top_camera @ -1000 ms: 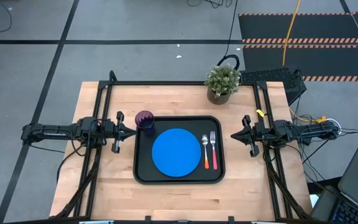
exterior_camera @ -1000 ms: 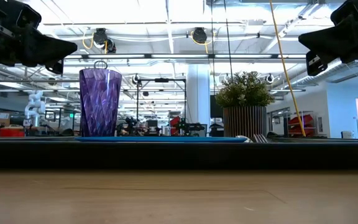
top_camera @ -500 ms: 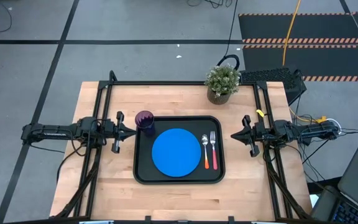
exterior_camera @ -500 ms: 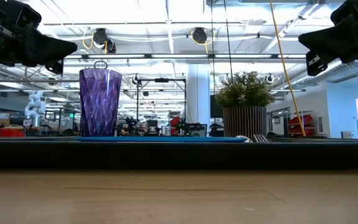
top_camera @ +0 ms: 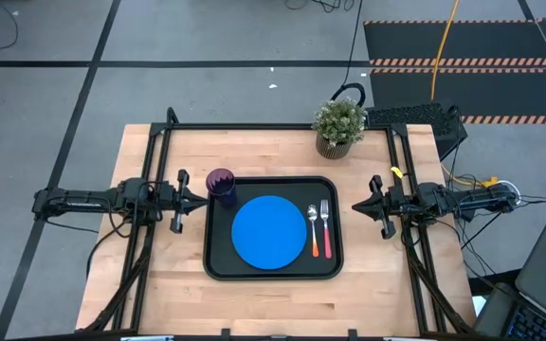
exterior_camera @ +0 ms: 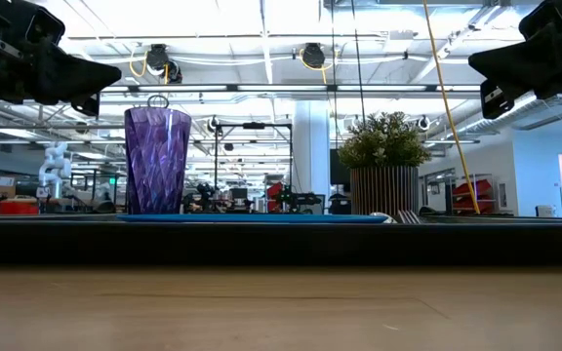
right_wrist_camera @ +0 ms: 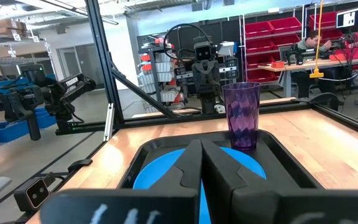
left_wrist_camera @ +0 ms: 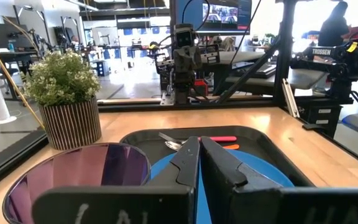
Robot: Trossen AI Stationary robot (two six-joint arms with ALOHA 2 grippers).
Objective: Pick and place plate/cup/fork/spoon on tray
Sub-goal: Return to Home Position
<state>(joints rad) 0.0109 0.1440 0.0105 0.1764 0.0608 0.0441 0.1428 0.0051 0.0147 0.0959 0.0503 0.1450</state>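
The black tray (top_camera: 216,268) lies mid-table. On it lie the blue plate (top_camera: 269,232), the orange-handled spoon (top_camera: 314,234) and the red-handled fork (top_camera: 326,227) side by side right of the plate. The purple cup (top_camera: 221,182) stands upright in the tray's far left corner. My left gripper (top_camera: 203,200) is shut and empty, raised just left of the tray. My right gripper (top_camera: 356,206) is shut and empty, raised just right of the tray.
A potted green plant (top_camera: 338,124) stands at the table's far edge, right of centre. Black frame rails (top_camera: 254,127) run along the table's far, left and right sides. Bare wood (top_camera: 273,303) lies between the tray and the near edge.
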